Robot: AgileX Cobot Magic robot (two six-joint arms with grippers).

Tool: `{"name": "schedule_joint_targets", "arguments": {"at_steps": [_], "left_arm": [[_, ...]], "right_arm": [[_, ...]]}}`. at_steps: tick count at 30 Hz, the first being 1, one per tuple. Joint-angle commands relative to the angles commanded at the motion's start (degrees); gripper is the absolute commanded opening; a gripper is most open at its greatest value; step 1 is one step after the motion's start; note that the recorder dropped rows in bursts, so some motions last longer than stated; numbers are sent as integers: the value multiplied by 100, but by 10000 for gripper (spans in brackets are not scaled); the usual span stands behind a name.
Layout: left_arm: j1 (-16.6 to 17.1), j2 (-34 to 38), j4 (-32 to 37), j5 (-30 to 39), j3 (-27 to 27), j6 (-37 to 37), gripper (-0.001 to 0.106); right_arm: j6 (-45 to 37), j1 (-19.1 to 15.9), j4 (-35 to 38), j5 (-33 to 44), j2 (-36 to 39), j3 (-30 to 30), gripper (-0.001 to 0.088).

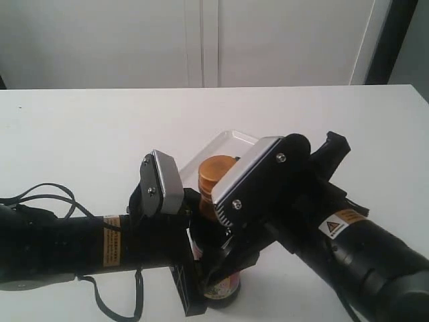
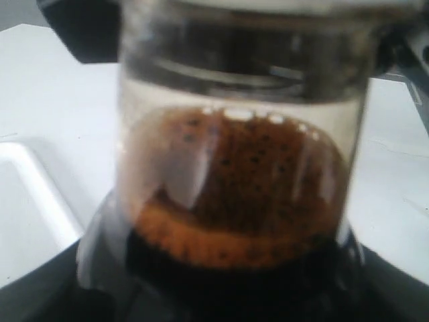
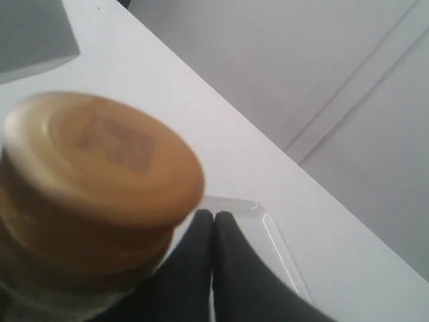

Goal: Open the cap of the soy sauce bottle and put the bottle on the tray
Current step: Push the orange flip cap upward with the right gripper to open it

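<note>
Small clear glass soy sauce bottle [image 1: 221, 268] of dark liquid stands upright on the white surface [image 1: 80, 134], just before the flat white plastic tray [image 1: 231, 139]. Left pincer [image 1: 194, 268] grasps its body, though the fingers are hidden; right pincer [image 3: 213, 228], fingertips pressed together, sits beside the closed orange-amber round plastic cap [image 1: 218, 176]. Glass: probably rigid, slippery, breakable; best gripped at mid-body.

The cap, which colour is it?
Orange-amber. The cap shows best in the right wrist view.
</note>
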Motion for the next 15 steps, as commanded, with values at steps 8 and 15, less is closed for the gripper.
{"name": "schedule_joint_targets", "arguments": {"at_steps": [8,15], "left_arm": [[0,0,15,0,0,0,0],[0,0,26,0,0,0,0]], "right_arm": [[-240,0,35,82,0,-134,0],[-240,0,148,87,0,-184,0]]}}
